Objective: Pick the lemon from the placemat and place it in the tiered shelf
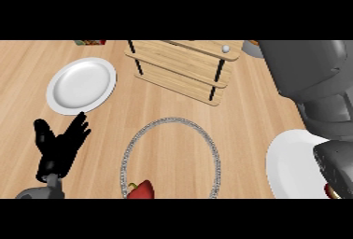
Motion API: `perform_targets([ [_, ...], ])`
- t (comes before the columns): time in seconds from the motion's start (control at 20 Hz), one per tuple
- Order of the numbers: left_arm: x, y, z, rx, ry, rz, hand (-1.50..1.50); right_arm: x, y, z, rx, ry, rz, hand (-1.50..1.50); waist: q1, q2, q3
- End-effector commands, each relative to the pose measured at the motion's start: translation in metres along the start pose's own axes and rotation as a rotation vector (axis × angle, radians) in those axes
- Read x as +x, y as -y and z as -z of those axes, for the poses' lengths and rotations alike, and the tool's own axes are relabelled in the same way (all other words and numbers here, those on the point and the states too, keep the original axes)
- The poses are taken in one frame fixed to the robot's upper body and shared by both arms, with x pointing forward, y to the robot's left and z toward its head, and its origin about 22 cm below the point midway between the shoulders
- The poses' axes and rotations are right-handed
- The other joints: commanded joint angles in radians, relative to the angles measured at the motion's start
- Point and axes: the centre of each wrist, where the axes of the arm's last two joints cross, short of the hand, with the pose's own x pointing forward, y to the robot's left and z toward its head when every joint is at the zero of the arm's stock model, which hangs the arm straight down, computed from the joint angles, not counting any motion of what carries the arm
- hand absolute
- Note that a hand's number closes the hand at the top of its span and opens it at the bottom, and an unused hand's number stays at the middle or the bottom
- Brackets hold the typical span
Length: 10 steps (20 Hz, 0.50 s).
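No lemon shows anywhere in the head view. The round placemat (172,119), wood-coloured with a silvery beaded rim, lies at the centre front. A red pepper-like item (141,190) sits on its near edge. The wooden tiered shelf (180,65) stands at the back centre, with a small white ball (225,48) on its top tier. My left hand (60,144) rests open at the lower left, fingers up, left of the mat. My right forearm (314,79) fills the right side as a large grey mass, and its hand is out of view.
A white plate (81,85) lies at the back left, and another white plate (293,163) at the right front is partly covered by my arm. A small red and green object (89,42) sits at the back edge.
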Motion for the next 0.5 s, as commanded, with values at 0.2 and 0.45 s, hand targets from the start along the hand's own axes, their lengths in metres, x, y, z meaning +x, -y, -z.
perform_targets([
  [0.2, -0.025, -0.014, -0.006, 0.022, -0.040, -0.023, 0.00, -0.004, 0.045, 0.034, -0.201, -0.126, 0.155, -1.50, -0.041, -0.013, 0.000],
  [0.45, -0.022, -0.018, -0.007, 0.049, -0.039, -0.041, 0.00, -0.020, 0.078, 0.032, -0.137, -0.145, 0.158, -1.50, -0.059, -0.021, 0.001],
])
